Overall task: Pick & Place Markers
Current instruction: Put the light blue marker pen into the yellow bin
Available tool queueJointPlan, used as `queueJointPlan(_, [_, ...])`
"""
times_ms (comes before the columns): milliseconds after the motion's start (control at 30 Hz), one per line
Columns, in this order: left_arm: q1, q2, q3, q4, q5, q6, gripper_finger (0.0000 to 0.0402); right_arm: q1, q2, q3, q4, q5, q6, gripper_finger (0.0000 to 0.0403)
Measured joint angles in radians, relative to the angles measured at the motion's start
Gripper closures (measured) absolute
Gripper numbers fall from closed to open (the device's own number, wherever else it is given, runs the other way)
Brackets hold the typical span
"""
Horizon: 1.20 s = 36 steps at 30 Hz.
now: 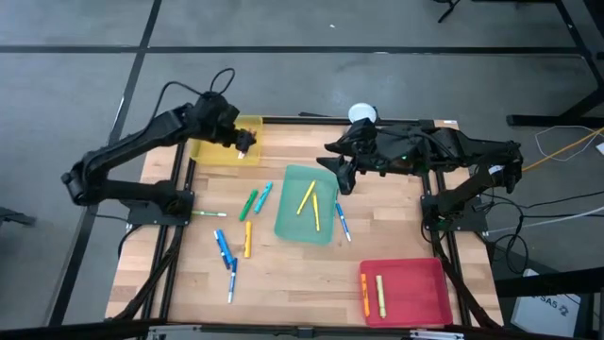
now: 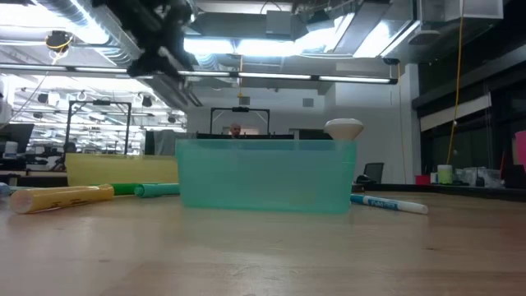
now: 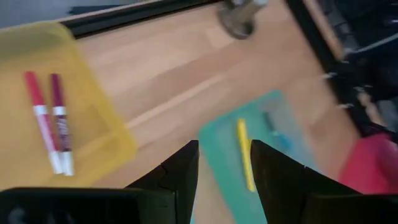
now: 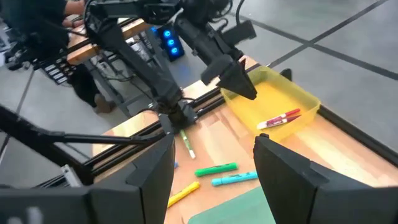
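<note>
A robotics lab or open workshop hall. A wooden worktable (image 1: 283, 274) is sitting in a black metal frame (image 1: 170, 274) on a grey concrete floor (image 1: 75, 94). Exposed ceiling ducts (image 2: 49, 20) and strip lights (image 2: 288, 78) are running overhead, with desks and equipment racks (image 2: 90, 123) standing in the background.

— Where was the left arm?
— Stretched toward the table's far left corner, its left gripper (image 1: 244, 142) hanging in the air, fingers (image 3: 180, 171) parted with nothing between them.
— And the right?
— Folded across the far side, the right gripper (image 1: 343, 179) pointing inward, jaws apart and empty.
</note>
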Motion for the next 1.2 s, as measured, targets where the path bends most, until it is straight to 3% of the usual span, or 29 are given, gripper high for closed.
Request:
queueJointPlan(233, [-0.159,-0.066,0.0,0.0,-0.029,-0.098,0.0261,0.0,0.0,0.0,0.0,-0.028,0.0,0.019])
queueJointPlan(633, [-0.411,-0.061,0.0,0.025,-0.191,-0.214,0.0261,0.004,0.0,0.0,-0.005,-0.092,-0.019,0.019])
queueJointPlan(800, [-0.492,-0.03,0.0,0.204,-0.215,-0.218,0.0261,0.004,-0.016,0.0,-0.111,-0.115,0.033,0.019])
queueJointPlan(1200, [-0.624,0.065,0.001,0.591,-0.233,-0.148,0.0261,0.048,0.008,0.0,-0.509,-0.107,0.397,0.019])
